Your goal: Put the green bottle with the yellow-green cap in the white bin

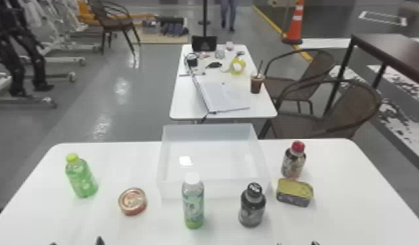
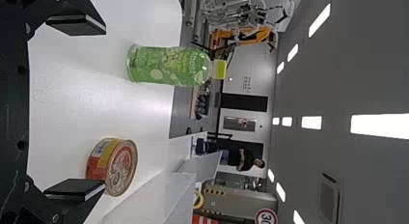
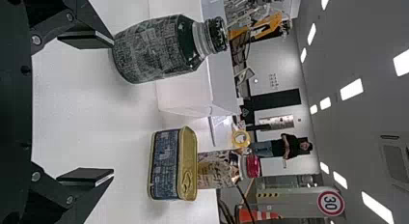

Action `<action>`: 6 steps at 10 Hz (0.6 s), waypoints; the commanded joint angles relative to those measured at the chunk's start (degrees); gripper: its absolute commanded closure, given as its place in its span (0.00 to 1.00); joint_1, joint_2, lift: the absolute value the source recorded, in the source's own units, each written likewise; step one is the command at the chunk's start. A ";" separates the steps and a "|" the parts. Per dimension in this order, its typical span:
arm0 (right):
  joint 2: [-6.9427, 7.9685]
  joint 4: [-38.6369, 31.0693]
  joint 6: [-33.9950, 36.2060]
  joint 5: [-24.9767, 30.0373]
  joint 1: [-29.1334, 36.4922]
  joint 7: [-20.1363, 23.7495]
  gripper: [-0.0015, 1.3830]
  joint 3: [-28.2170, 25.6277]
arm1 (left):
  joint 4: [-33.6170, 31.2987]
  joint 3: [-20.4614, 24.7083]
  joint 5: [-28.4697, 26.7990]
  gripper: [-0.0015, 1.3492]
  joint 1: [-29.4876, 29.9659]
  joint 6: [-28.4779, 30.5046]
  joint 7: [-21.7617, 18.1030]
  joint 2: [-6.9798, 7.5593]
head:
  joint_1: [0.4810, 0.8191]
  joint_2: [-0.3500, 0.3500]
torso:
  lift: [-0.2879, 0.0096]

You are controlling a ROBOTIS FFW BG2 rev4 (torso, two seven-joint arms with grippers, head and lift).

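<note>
My left gripper [image 1: 76,242] has its two flat black fingers spread wide with nothing between them, and my right gripper [image 1: 297,243] is open and empty too. Beyond my left fingers, the green plastic bottle with the yellow-green cap [image 1: 81,180] stands upright on the white table [image 1: 127,169], near a round red tin [image 1: 132,201], left of the translucent white plastic bin [image 1: 218,191] and outside it.

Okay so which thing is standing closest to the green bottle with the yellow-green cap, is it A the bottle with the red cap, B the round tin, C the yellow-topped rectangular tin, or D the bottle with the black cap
B, the round tin lies just beside the green bottle, while the others are across the table.
</note>
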 commanded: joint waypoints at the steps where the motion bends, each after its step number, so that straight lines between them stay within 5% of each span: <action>1: 0.00 0.03 0.01 -0.09 0.00 0.00 0.24 0.01 | 1.07 0.26 0.35 0.13 -1.37 0.71 0.00 -0.15 | 0.20 0.50 | 0.63; 6: 0.00 0.21 0.01 -0.09 -0.26 0.00 0.24 0.01 | 8.10 0.44 1.14 0.13 -11.30 3.17 0.00 -0.15 | 0.20 0.50 | 0.63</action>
